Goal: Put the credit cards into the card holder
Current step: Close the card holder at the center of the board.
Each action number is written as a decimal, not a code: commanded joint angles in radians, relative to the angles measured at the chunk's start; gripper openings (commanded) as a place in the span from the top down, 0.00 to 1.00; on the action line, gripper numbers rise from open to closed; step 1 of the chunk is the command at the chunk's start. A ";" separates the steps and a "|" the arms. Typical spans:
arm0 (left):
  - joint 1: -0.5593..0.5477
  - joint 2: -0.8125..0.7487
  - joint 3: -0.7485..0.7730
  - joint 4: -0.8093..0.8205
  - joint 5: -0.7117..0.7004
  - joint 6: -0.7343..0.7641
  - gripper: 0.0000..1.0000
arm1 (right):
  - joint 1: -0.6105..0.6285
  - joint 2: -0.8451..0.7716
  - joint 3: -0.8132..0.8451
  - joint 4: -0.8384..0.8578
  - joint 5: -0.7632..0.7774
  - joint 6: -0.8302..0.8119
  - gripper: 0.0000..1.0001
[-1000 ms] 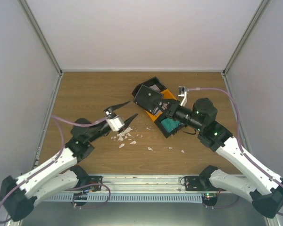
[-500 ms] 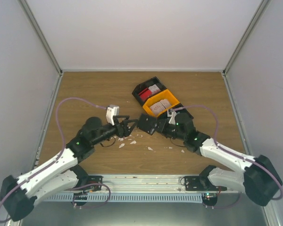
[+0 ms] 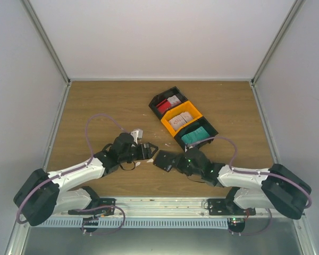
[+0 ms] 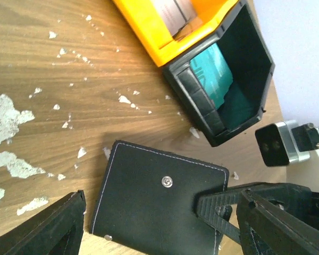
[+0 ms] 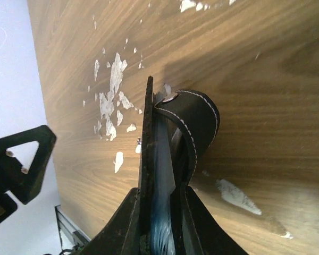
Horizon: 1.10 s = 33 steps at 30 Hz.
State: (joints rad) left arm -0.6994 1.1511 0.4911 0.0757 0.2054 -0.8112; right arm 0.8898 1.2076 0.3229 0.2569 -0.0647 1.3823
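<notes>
Both arms have pulled back toward the near edge of the surface (image 3: pixel 95 106), bringing the card holder (image 3: pixel 165 159) away from the bins (image 3: pixel 182 118). Just left of the card holder we see our left pincer (image 3: pixel 149 150) spread wide, holding nothing. Our right pincer (image 3: pixel 176 162), on the holder's right, is narrow and clamped on it. Beyond the holder, the credit cards (image 3: pixel 195 136) lie in the bins.

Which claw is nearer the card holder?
Right. The right claw is shut on the card holder's edge, in contact with it. The left claw is open just beside it on its left, not gripping it.
</notes>
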 commanded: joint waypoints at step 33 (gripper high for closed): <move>-0.061 -0.054 -0.224 -0.034 0.027 -0.200 0.39 | -0.025 0.102 0.274 -0.545 -0.091 -0.732 0.78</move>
State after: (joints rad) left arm -0.7483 1.0992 0.2962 0.0456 0.2684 -0.9550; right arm 0.8635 1.2930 0.5819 -0.3069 -0.0666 0.6880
